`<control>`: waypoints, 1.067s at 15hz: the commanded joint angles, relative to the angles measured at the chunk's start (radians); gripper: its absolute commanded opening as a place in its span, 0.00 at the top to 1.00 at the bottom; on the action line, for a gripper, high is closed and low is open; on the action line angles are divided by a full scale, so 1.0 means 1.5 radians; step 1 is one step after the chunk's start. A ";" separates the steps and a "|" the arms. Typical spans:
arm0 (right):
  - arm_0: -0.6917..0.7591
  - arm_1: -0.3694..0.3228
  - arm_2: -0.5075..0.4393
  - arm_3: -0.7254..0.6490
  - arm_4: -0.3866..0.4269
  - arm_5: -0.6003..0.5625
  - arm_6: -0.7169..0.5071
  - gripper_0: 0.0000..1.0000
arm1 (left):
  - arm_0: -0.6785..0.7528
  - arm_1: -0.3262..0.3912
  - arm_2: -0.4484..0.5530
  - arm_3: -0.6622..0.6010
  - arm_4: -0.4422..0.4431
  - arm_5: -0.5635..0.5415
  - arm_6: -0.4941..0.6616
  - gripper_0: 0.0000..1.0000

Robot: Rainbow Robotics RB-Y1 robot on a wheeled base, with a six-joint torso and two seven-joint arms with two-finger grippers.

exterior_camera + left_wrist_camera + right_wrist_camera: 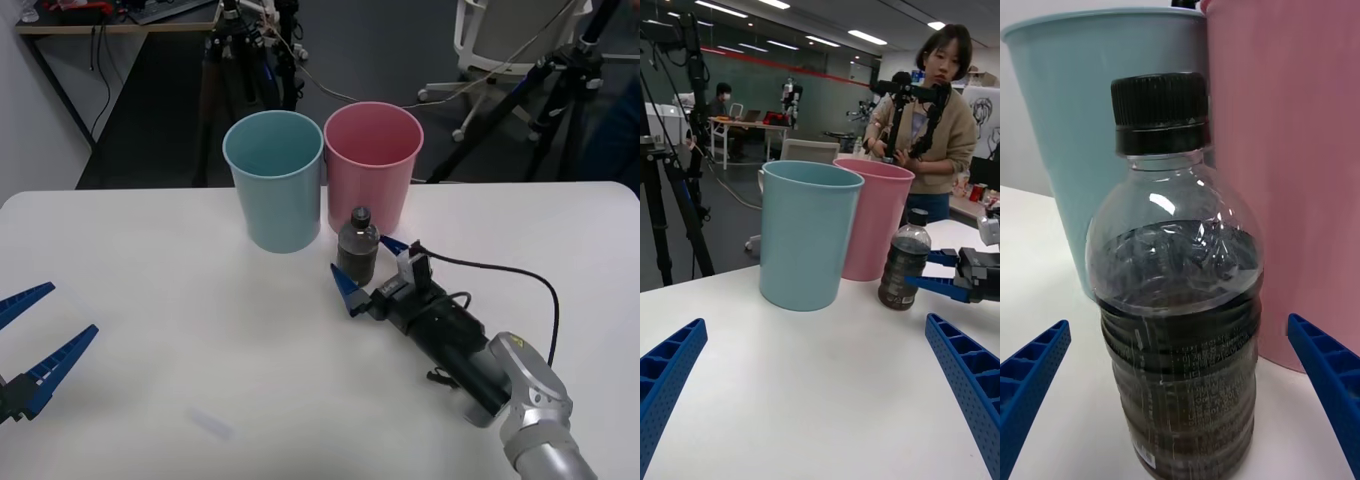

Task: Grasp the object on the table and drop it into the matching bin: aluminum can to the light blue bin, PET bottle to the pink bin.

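The PET bottle [357, 251] stands upright on the white table [180, 340], just in front of the pink bin [373, 160]. It is clear, with a dark cap and dark liquid inside [1184, 375]. The light blue bin [273, 178] stands beside the pink bin [1292, 165], on its left in the front view. My right gripper [371, 268] is open, one blue finger on each side of the bottle, not closed on it. In the left wrist view the bottle [903, 262] and both bins show ahead. My left gripper [35, 345] rests open at the table's near left.
Tripods [240, 50] and a white office chair [500, 40] stand on the dark floor behind the table. A black cable [510, 275] trails from my right wrist across the tabletop. Bare table lies between the two arms.
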 commanded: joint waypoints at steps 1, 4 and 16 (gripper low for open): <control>-0.007 0.011 0.000 0.000 0.000 0.022 0.000 0.00 | 0.000 0.000 0.000 0.000 0.000 0.000 0.000 0.00; -0.013 0.014 0.003 0.000 0.000 0.029 0.000 0.00 | 0.000 0.000 0.000 0.000 0.000 0.000 0.000 0.00; -0.033 0.015 0.038 -0.001 -0.005 0.094 0.007 0.64 | 0.000 0.000 0.000 0.000 0.000 0.000 0.000 0.00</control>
